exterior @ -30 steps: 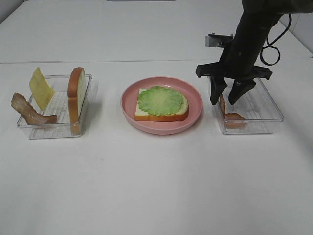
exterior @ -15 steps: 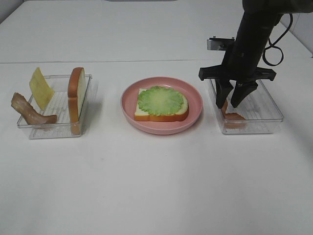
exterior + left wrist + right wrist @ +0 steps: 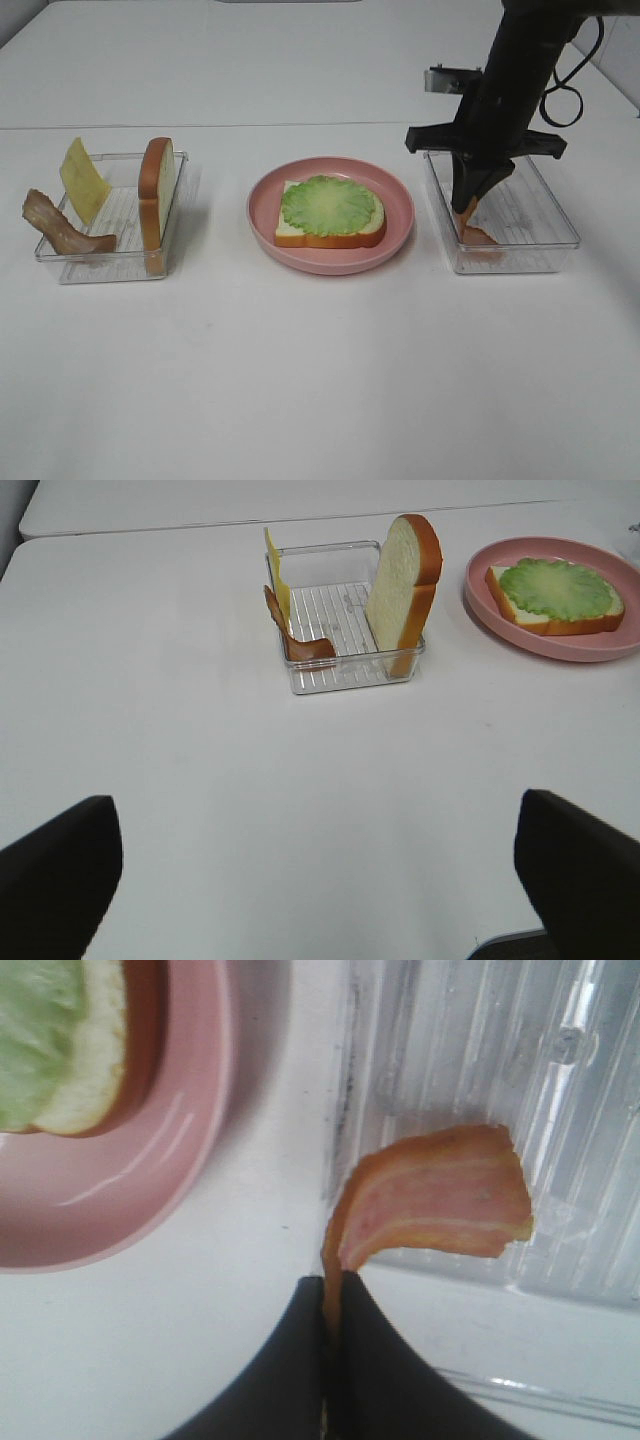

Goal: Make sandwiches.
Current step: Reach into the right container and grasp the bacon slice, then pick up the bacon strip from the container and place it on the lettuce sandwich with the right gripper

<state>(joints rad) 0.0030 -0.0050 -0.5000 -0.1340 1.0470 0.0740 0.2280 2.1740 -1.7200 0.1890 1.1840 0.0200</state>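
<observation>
Right pincer [image 3: 470,203] clenched on bacon strip [image 3: 440,1200]; left pincer [image 3: 320,880] spread wide

Nothing written could be read in any of the three views (the clear trays [image 3: 105,266], the pink plate [image 3: 330,265] and the white surface [image 3: 320,380] were all plain, without lettering, labels, brands, numbers or signs).
</observation>
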